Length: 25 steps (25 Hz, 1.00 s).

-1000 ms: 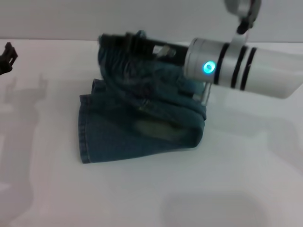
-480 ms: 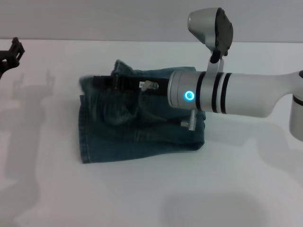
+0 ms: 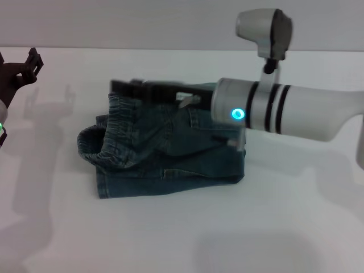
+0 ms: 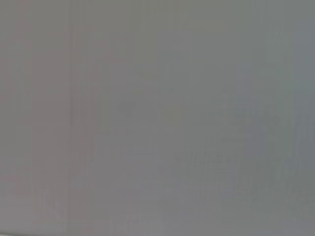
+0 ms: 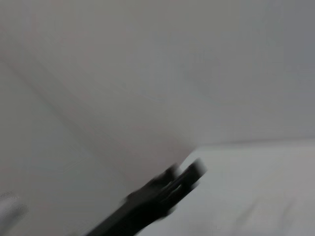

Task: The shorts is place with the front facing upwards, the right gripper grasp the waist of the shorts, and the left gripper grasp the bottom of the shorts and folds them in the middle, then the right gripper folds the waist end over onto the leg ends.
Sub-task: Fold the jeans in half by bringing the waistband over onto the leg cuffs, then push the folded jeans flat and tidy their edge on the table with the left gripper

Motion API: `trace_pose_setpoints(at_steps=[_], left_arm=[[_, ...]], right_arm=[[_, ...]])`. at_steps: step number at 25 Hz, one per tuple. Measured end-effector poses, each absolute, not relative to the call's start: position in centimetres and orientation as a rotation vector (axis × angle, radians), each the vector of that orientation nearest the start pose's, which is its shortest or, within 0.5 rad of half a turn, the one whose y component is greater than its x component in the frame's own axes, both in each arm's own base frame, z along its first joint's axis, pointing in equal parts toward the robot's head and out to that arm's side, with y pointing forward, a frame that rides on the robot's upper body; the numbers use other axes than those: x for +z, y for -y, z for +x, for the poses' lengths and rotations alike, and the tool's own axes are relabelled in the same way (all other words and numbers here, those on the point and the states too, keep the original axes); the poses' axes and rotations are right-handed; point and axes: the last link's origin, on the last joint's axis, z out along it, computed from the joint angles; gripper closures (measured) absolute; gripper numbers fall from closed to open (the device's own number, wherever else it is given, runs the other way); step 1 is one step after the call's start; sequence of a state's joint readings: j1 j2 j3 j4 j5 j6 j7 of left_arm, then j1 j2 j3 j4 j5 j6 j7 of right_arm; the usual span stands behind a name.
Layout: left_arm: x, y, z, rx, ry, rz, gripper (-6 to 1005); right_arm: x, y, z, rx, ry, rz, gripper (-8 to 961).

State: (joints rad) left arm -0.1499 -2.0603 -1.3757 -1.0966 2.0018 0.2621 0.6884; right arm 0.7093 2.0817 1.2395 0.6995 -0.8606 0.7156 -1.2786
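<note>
The blue-green denim shorts [image 3: 182, 153] lie folded in a thick pile at the middle of the white table. The ruched waist [image 3: 99, 149] rests on top at the pile's left side, its dark lining showing. It lies over the leg ends [image 3: 103, 183]. My right gripper [image 3: 122, 89] reaches in from the right, just above the waist's far end. It is opening and no denim hangs from it. My left gripper [image 3: 29, 63] is raised at the far left, open and holding nothing. The left wrist view is plain grey.
Bare white table [image 3: 227, 239] surrounds the pile, with a pale wall behind it. The right arm's silver wrist [image 3: 273, 111] crosses above the pile's right half. The right wrist view holds only a blurred black piece [image 5: 162, 194] against white.
The right gripper lowered the waist onto the pile, then began to open. The waist now lies on the leg ends. The left gripper edged into view.
</note>
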Motion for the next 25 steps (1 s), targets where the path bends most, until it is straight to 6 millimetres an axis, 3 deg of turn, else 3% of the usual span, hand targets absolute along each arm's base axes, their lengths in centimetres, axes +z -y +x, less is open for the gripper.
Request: trace_pose_setpoints(at_steps=[3,6,8,11,14,16,19,22,25], left_arm=[[2.4,-36.5,-28.8,-0.482,0.827,-1.496,268],[2.2,-36.3,-28.7,-0.484,0.821,-1.499,268],[2.0,-36.3,-28.5,-0.489,0.818,-1.503,268],[1.9,-36.2,-28.4,-0.494,0.818,-1.503,268],[1.7,-36.1,-28.4,-0.496,0.822,-1.505,268],[1.6,-36.1,-28.4,-0.5,0.831,-1.507,268],[1.5,-36.1,-28.5,-0.501,0.836,-1.507,268],[1.5,-36.2,-28.4,-0.501,0.835,-1.507,268],[1.5,-36.2,-28.4,-0.497,0.825,-1.509,268]], right_arm=[[-10.2,-39.0,13.1,0.862,-1.037,-2.385,512],[-8.0,-40.8,15.5,0.662,-0.842,-2.127,372],[-5.9,-41.9,16.6,0.488,-0.755,-1.937,357],[-3.8,-42.6,16.3,0.343,-0.652,-1.764,334],[-2.2,-42.3,15.3,0.313,-0.537,-1.606,326],[-2.0,-41.4,14.5,0.339,-0.425,-1.505,325],[-3.7,-39.3,13.8,0.491,-0.223,-1.467,325],[-6.3,-36.4,14.0,0.766,-0.026,-1.616,326],[-8.2,-34.4,14.2,0.98,-0.049,-1.821,326]])
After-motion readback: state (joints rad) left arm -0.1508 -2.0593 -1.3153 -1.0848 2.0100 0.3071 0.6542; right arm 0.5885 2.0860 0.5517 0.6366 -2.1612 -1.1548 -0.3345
